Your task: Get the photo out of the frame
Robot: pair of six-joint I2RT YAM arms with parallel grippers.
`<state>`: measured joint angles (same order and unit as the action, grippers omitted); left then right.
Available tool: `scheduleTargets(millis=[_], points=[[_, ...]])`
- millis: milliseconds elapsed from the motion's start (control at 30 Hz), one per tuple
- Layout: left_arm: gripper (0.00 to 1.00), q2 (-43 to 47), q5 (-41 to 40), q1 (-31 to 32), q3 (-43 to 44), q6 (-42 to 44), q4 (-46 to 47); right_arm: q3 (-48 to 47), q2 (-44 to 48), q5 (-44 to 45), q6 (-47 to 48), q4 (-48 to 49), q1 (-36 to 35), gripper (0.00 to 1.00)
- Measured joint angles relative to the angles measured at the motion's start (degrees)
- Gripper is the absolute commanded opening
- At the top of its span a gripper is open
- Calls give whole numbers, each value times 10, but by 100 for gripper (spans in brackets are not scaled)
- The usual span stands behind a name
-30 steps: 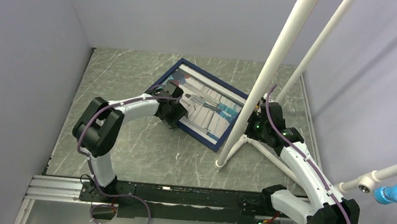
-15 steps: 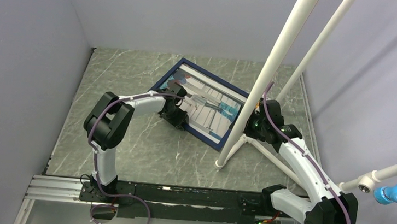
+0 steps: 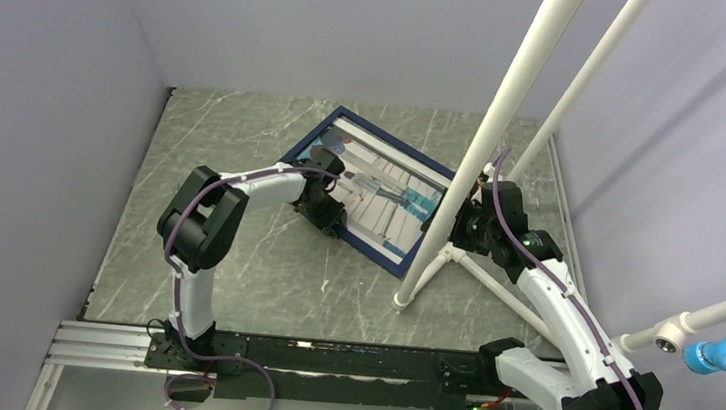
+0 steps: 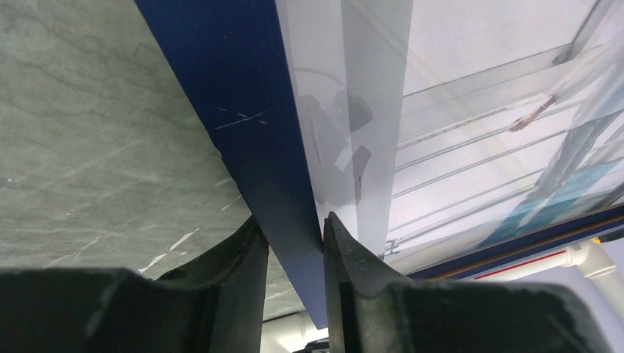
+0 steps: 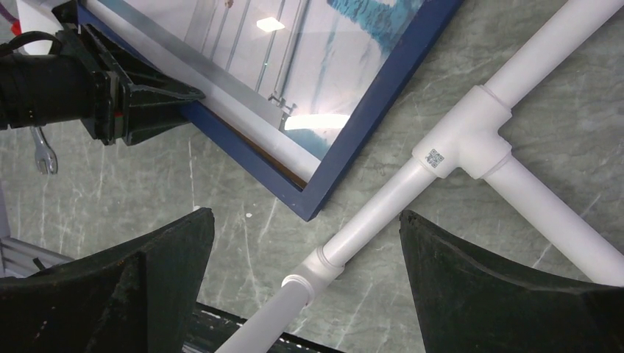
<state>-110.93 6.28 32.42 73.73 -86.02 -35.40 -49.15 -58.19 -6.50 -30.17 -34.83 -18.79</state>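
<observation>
Left hand (image 4: 293, 239), wider a second ago, has now clenched on the near long rail of the frame (image 4: 243, 110), which lies on the counter (image 3: 243, 153) with the photo (image 3: 381, 189) inside, so the frame looks secured for extraction, while the right hand (image 5: 300, 220) hangs released nearby.

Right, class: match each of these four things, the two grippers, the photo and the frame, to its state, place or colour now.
Column one:
1. left gripper
2. right gripper
3. photo
4. frame

Column two:
A. jaws wide open, holding nothing
B. sits inside the frame
C. jaws closed on the frame's edge
D. navy blue, gripped at one edge

Pairs: 1-C, 2-A, 3-B, 4-D
</observation>
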Motion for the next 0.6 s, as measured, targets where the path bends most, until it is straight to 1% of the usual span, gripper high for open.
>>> scheduleTargets(millis=[100,300,400,600], points=[[0,7,3,-2,-4,10,5,0,11,0,0,-3,0,97],[0,59,20,-22,-40,49,27,0,21,1,-1,-3,0,97],[0,78,37,-37,-59,70,52,1,27,5,-3,-3,0,98],[0,86,79,-67,-79,106,104,3,51,18,-5,-3,0,98]])
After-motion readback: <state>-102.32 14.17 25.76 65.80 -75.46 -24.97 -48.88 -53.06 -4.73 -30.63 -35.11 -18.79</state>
